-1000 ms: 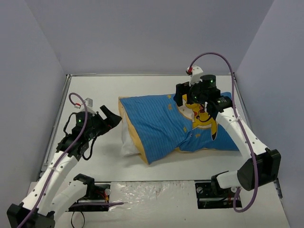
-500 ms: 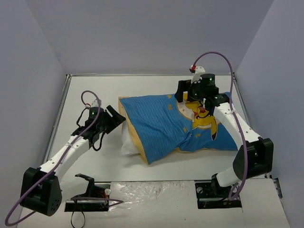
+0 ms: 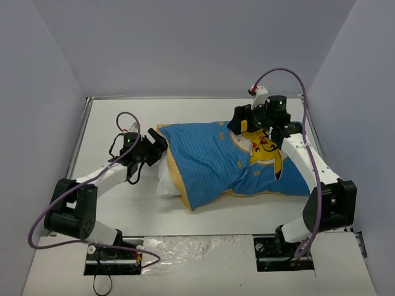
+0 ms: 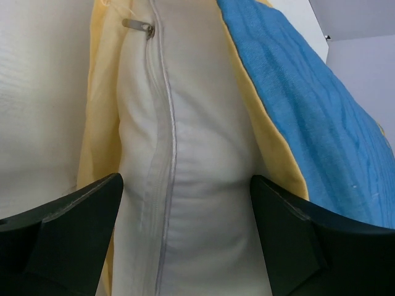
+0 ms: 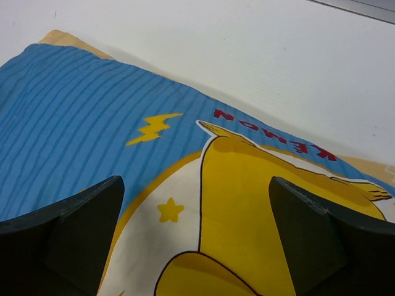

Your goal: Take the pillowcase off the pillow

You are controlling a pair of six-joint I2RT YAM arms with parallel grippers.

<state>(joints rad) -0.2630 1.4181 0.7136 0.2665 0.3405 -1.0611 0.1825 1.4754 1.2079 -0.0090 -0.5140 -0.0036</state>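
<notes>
The blue pinstriped pillowcase (image 3: 210, 163) with its yellow Pikachu print (image 3: 266, 154) lies on the table. The white pillow (image 3: 163, 183) pokes out of the case's left opening. My left gripper (image 3: 162, 145) is at that opening and stands open. In the left wrist view its fingers (image 4: 80, 209) flank the pillow's zippered end (image 4: 197, 185), beside the case's yellow lining (image 4: 102, 92) and blue outside (image 4: 308, 123). My right gripper (image 3: 244, 127) hovers open over the far right part of the case. Its fingers (image 5: 80, 216) straddle the cartoon (image 5: 234, 203) without holding fabric.
The white table (image 3: 123, 117) is bounded by metal rails and grey walls on three sides. A metal zipper pull (image 4: 139, 26) lies on the pillow's seam. A purple cable (image 3: 290, 77) arches above the right arm.
My left arm has reached right and forward until its fingers flank the pillow's exposed end. The right gripper has edged slightly downward and opened a little wider.
</notes>
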